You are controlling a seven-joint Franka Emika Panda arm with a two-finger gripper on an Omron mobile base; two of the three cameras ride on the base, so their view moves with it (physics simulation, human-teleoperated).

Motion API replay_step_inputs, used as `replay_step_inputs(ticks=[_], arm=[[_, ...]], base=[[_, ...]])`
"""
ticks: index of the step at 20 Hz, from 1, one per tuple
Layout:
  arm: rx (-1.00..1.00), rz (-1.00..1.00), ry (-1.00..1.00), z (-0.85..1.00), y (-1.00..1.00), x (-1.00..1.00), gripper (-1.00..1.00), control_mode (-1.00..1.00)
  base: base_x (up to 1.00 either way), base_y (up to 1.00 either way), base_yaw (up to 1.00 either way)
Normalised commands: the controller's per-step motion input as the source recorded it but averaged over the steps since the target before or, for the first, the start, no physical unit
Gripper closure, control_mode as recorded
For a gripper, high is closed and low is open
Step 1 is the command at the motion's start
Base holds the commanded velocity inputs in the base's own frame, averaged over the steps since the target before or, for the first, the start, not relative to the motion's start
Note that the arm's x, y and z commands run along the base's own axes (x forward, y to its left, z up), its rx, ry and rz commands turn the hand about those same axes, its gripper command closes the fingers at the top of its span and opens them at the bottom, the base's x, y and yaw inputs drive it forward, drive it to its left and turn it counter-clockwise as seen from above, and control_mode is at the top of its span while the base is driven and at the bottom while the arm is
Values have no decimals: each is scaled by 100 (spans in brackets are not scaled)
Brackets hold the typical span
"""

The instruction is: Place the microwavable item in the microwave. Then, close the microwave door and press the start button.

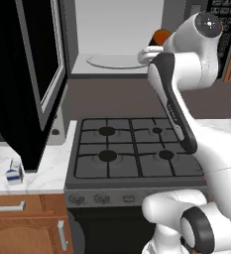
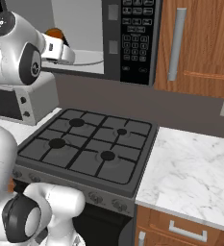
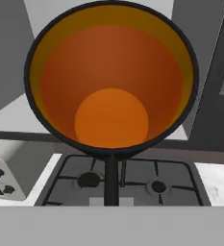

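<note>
The cup point(image 3: 111, 79) is sitting in the hand point(image 3: 111, 180), which is pinching its near rim with the fingers pressed together on the thin wall. From the hand's own camera the cup's mouth is facing straight back, showing an orange inside and a black rim, with one dark fingertip point(image 3: 111, 178) rising up to the rim's lowest point. In the left base view the cup point(image 1: 161, 36) is peeking out as an orange patch just behind the arm's white wrist, and in the right base view it point(image 2: 54, 33) is showing just above the hand.

The hand is hanging at the mouth of the microwave point(image 2: 128, 41), whose pale cavity is lying just ahead of it, with the round turntable point(image 1: 114, 61) just below and ahead of the cup. The microwave door point(image 1: 30, 74) is standing swung wide open, well off to the left of the hand. The keypad strip point(image 2: 139, 38) is lying to the hand's right.

Below the hand the stove point(image 1: 134, 149) is spreading out with four burners. A milk carton point(image 1: 14, 172) is standing on the counter point(image 1: 37, 173), far down and left of the hand, and a silver-grey oven point(image 2: 24, 101) is resting beneath the hand's left side.
</note>
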Motion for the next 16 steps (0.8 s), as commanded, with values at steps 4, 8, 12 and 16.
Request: replay_step_inputs(ticks=[4,8,12,16], arm=[[-5,3,9,-29,15,84,100,-100],[-7,1,7,-23,8,72,100,-100],[-7,0,7,-14,3,51,100,-100],[-3,0,3,0,0,36,100,-100]], base=[[0,0,0],[0,0,0],[0,0,0],[0,0,0]])
